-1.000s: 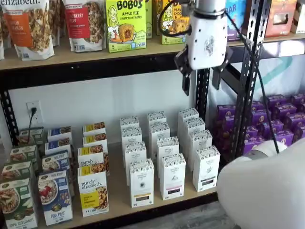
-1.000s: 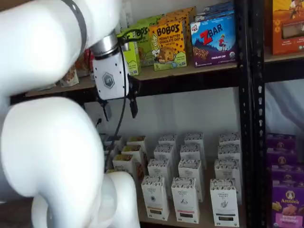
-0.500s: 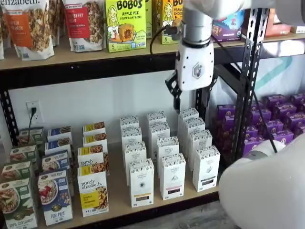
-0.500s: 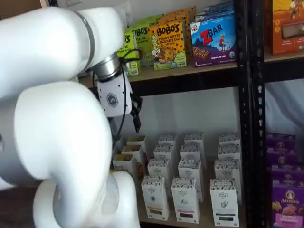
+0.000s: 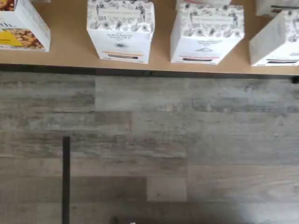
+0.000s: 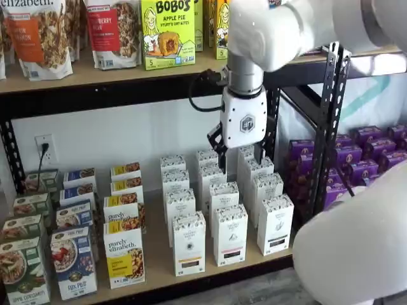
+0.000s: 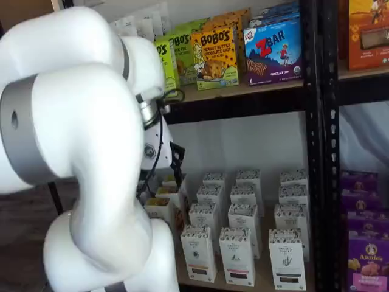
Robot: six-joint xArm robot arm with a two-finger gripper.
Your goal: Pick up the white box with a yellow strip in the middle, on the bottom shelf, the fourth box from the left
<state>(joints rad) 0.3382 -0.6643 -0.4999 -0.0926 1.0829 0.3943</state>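
Tan board, the bottom shelf (image 6: pixel 152 254), is our landmark. We list the white box (image 6: pixel 189 243) at its front edge, upright, right of a purely elizabeth carton (image 6: pixel 124 254). Above the rows behind it we note the gripper (image 6: pixel 238 151), fingers spread apart and empty, touching no carton.

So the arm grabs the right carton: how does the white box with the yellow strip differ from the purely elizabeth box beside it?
The white box is narrow; the purely elizabeth box is wider. The white box has a speckled top band and thin yellow strip; the purely elizabeth box shows a large yellow label and granola. Both stand upright at the bottom shelf's front.
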